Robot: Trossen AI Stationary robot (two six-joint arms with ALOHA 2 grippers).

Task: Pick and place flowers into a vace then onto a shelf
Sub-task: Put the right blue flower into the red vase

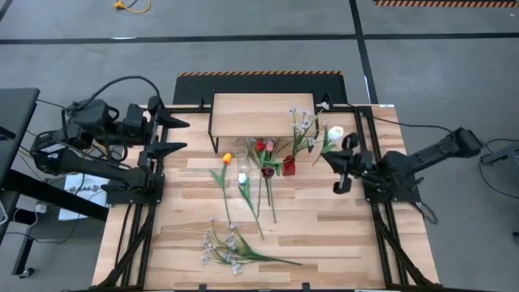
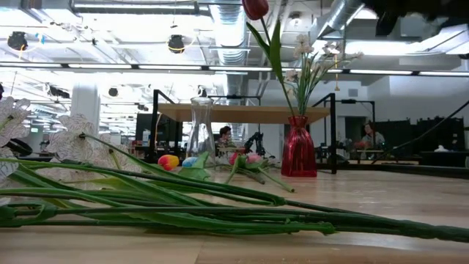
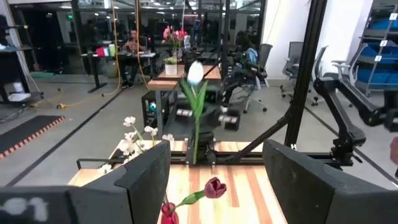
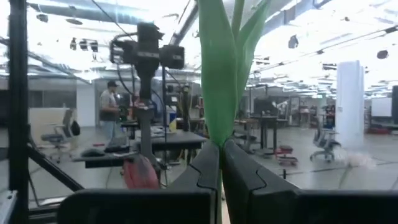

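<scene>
My right gripper (image 1: 331,156) is over the table's right part, just right of the red vase (image 1: 288,167), and is shut on a white tulip (image 1: 334,132) that stands upright in it (image 3: 194,71). The red vase holds a red tulip (image 2: 255,7) and white sprays (image 2: 315,51). A clear glass vase (image 2: 201,130) stands left of it. An orange-yellow tulip (image 1: 226,158), pink and red tulips (image 1: 265,147) and a white-lilac spray (image 1: 229,247) lie flat on the table. The shelf (image 1: 261,113) stands at the far edge. My left gripper (image 1: 182,135) waits open at the far left. My right gripper (image 4: 221,146) pinches the white tulip's green stem where the leaves (image 4: 219,93) spring from it, between its two fingers. The fingers come level from the table's right side and lie across the stem. The tulip is lifted clear and upright, with its head above the fingers.
Black frame bars run along the table's left and right edges (image 1: 381,219). The flowers lying flat fill the table's middle and near part. People sit at desks (image 2: 370,136) in the room beyond the far edge.
</scene>
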